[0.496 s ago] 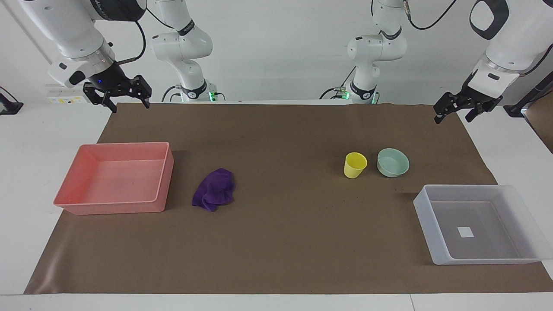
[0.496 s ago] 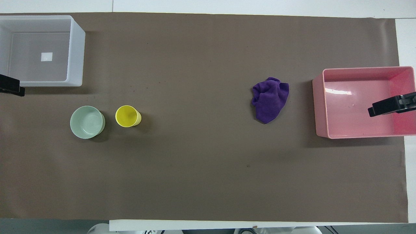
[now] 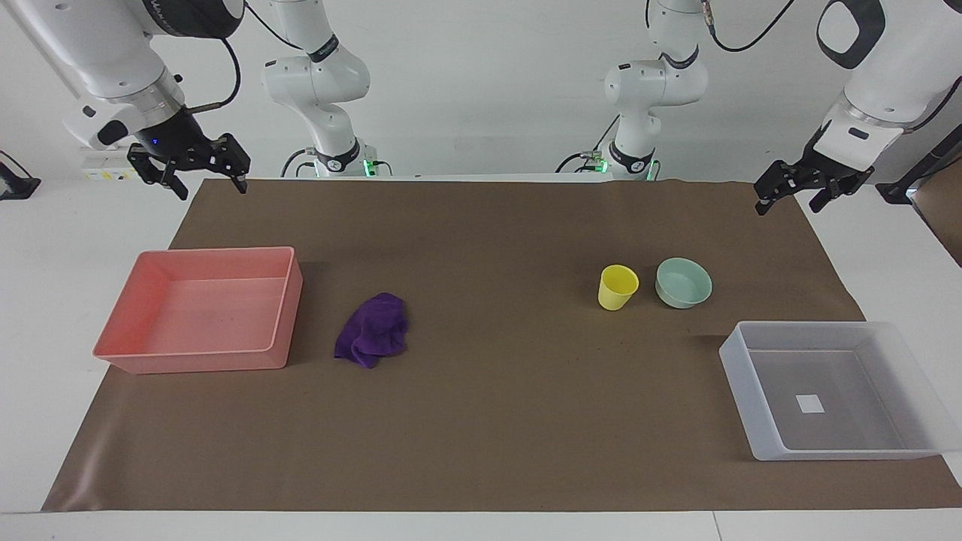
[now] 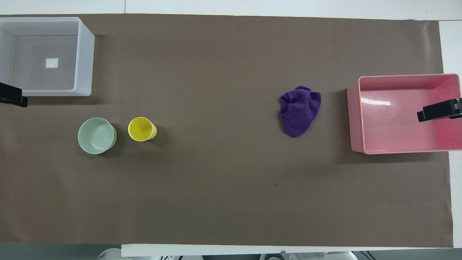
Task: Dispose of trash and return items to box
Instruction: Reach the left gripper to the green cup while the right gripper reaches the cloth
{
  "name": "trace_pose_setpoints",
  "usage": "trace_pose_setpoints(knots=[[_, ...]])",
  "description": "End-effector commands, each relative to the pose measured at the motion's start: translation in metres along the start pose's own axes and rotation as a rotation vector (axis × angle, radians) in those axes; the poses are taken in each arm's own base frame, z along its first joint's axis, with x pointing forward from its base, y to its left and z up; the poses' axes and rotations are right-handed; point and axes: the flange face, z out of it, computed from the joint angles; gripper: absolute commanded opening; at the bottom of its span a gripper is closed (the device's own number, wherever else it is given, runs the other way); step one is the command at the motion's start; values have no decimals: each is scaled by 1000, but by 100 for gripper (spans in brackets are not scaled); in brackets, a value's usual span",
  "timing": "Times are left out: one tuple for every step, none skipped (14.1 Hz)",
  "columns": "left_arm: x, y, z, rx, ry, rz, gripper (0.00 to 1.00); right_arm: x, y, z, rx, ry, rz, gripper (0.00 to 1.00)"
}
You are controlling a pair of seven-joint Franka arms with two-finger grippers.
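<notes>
Facing view shows me both grippers raised with fingers spread and empty, right gripper [image 3: 203, 167] above the mat's corner near the pink tray [image 3: 282, 300], left gripper [image 3: 798, 189] at the other corner; I'd worry the limp, wrinkled purple cloth [image 3: 373, 329] beside the tray slips from a shallow pinch.

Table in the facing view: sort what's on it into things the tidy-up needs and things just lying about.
Needed:
purple cloth, the trash
yellow cup
mint-green bowl
translucent box
pink tray, probably where the trash goes

Lying about:
brown mat only
</notes>
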Motion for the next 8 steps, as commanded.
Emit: trace_pose_setpoints(knots=[[-11, 0, 13, -10, -40, 2, 100, 4, -7, 14, -5, 36, -20, 100], [-18, 2, 25, -10, -45, -10, 100, 12, -12, 21, 4, 46, -25, 100], [-28, 1, 44, -11, -15, -33, 100, 26, -23, 36, 15, 31, -40, 100], [-37, 2, 61, -11, 51, -56, 100, 37, -35, 47, 15, 28, -51, 100], [-48, 3, 87, -13, 65, -93, 100, 50, -48, 64, 9, 24, -72, 100], [-57, 7, 111, -14, 51, -143, 100, 65, -59, 85, 2, 18, -76, 100], [-62, 12, 133, -13, 13, -186, 100, 80, -73, 106, -7, 19, -59, 100], [-66, 15, 154, -10, -9, -219, 100, 93, -84, 127, -15, 25, -46, 100]])
